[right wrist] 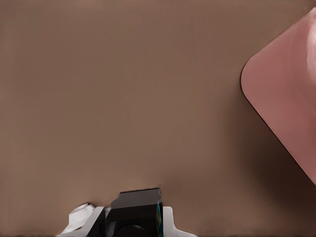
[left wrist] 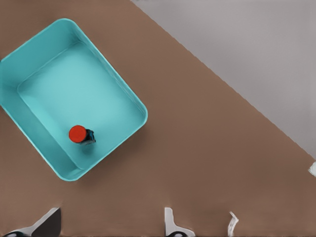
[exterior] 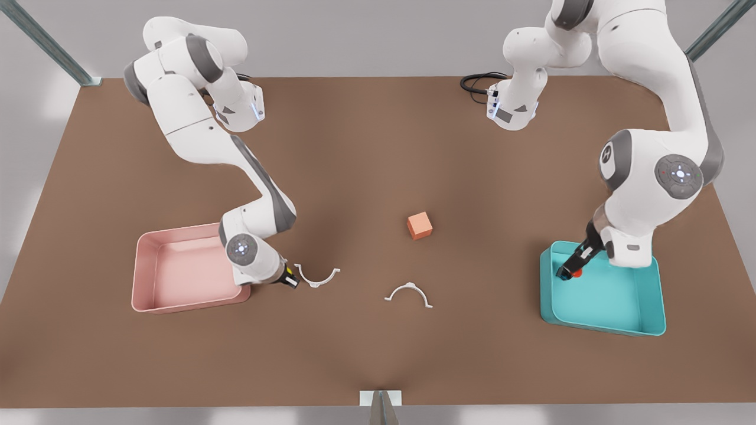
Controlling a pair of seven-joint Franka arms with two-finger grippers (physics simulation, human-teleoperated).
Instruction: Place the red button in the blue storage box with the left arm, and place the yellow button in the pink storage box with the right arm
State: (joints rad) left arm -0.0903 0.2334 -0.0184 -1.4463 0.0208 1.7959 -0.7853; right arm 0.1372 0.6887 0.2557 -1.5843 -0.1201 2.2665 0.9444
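Observation:
The red button (left wrist: 79, 134) lies tilted on the floor of the blue storage box (left wrist: 74, 79), near one corner. My left gripper (left wrist: 109, 224) hangs open above it, holding nothing. In the front view that gripper (exterior: 568, 270) is over the blue storage box (exterior: 614, 295) at the front view's right, just above the red button (exterior: 577, 273). My right gripper (exterior: 289, 278) is low over the table just off the near right corner of the pink storage box (exterior: 183, 271). It is shut on the yellow button (exterior: 289, 273), whose dark base (right wrist: 133, 207) sits between the fingers, outside the pink storage box (right wrist: 291, 98).
An orange cube (exterior: 419, 225) stands mid-table. One white curved clip (exterior: 317, 277) lies right beside my right gripper, another (exterior: 409, 293) nearer the middle front. A black cable (exterior: 478, 82) coils at the far edge. Both arms' elbows rise near the far edge.

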